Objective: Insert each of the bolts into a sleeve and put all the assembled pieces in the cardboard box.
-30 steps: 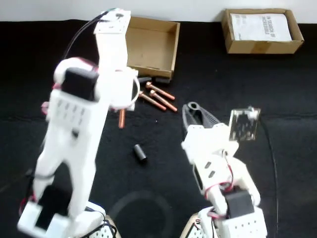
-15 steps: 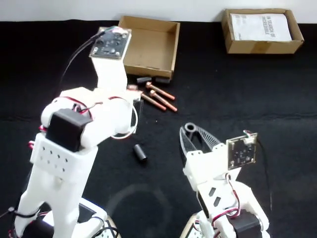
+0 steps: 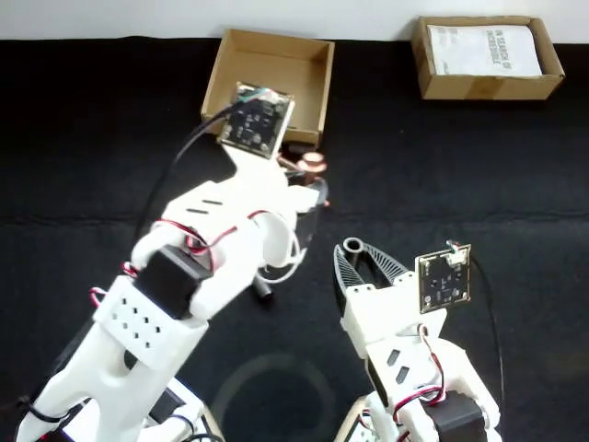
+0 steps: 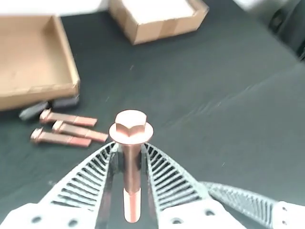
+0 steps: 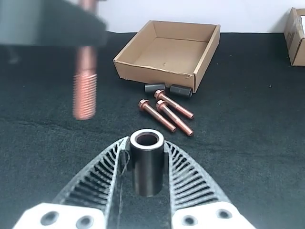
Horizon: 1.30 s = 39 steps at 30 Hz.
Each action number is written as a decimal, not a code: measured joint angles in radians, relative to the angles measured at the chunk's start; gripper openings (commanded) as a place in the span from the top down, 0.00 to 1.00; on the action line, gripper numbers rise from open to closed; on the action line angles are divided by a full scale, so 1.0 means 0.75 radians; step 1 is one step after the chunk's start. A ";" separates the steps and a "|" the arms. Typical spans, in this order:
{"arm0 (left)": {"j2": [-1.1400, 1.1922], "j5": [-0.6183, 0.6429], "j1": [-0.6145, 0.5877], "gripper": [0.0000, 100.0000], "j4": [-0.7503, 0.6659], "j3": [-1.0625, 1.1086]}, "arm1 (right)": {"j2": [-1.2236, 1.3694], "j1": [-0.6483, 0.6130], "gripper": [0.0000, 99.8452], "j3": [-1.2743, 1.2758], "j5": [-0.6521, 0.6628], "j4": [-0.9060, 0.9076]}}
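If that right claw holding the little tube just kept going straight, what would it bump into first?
Probably the three loose bolts on the black cloth, with two sleeves and the cardboard box behind them; depth is hard to judge.

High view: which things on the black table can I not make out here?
Three loose copper-coloured metal bolts: hidden under the white left arm.
Short black cylindrical sleeve on the table: partly covered by that arm.
Held copper bolt: shank hidden by its head and the left hand.
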 measured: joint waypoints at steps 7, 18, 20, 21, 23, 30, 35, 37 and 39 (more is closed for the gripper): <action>-0.029 0.000 0.051 0.99 -0.215 0.068 | 0.000 0.000 0.99 0.000 0.000 -0.045; -0.029 0.000 0.137 0.99 -0.276 0.072 | 0.000 0.000 0.99 0.002 0.000 -0.100; -0.029 0.000 0.137 0.99 -0.297 0.072 | 0.000 0.000 0.99 0.002 0.000 -0.100; -0.029 0.000 0.137 0.99 -0.307 0.074 | 0.000 0.000 0.99 0.002 0.000 -0.100; -0.029 0.000 0.137 0.99 -0.321 0.074 | 0.000 0.000 0.99 0.002 0.000 -0.100; -0.029 0.000 0.137 0.99 -0.327 0.172 | 0.000 0.000 0.99 0.002 0.000 -0.100; -0.029 -0.004 0.168 0.99 -0.327 0.205 | 0.000 0.002 0.99 0.002 0.000 -0.100; -0.029 -0.004 0.168 0.99 -0.338 0.207 | 0.000 0.002 0.99 0.002 0.000 -0.100; -0.029 -0.004 0.168 0.99 -0.374 0.207 | 0.000 0.002 0.99 0.002 0.000 -0.100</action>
